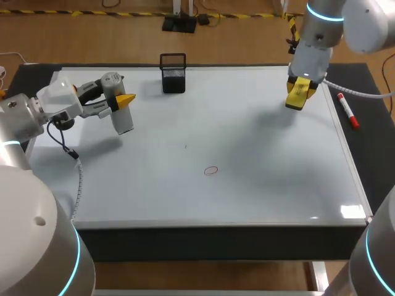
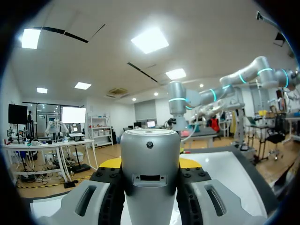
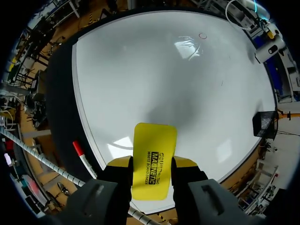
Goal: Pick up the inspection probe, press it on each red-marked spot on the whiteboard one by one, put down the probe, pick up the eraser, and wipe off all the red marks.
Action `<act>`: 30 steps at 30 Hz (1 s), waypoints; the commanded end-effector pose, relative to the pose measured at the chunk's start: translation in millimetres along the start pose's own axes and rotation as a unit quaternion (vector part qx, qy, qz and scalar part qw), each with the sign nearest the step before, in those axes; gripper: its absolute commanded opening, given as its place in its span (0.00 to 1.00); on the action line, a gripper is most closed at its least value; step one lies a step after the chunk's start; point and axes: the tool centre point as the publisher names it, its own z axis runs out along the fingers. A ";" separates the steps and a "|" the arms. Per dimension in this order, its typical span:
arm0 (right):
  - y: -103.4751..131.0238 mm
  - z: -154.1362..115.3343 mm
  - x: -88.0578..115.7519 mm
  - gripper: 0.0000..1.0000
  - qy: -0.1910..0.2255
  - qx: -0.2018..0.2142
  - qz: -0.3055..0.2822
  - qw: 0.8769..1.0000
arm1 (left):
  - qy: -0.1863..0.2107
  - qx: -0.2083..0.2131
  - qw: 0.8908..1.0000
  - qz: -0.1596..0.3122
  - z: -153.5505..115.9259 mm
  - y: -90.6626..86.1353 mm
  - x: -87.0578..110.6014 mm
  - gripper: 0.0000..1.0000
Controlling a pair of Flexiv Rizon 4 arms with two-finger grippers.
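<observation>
Nearest on the whiteboard (image 1: 259, 185) lies one faint red ring (image 1: 211, 171), with a tiny mark showing farther back and to its left. The left pincer (image 1: 120, 105) pinches the silver inspection probe (image 1: 122, 116) above the board's left part, likely ready to press. The right pincer (image 1: 301, 91) pinches the yellow eraser (image 1: 298, 95) over the far right corner, beside a red marker (image 1: 347, 111) on the dark surface (image 1: 370, 154).

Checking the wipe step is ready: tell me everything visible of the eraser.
The eraser is a flat yellow slab with rounded corners and black print on one face. It sits clamped between the right hand's fingers, sticking out past their yellow tips, and seems to hang just above the whiteboard near its edge by the red marker.
</observation>
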 end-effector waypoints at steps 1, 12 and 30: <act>-1.2 -0.8 0.0 0.00 0.002 0.000 -0.001 1.000 | 0.001 0.002 1.000 0.001 2.9 -1.0 1.9 0.00; -1.2 -0.8 0.0 0.00 0.002 0.000 -0.001 1.000 | 0.091 0.007 0.996 0.011 59.6 -8.3 51.0 0.00; -1.2 -0.8 0.0 0.00 0.002 0.000 -0.001 1.000 | 0.200 0.038 0.979 0.006 121.2 -1.4 161.3 0.00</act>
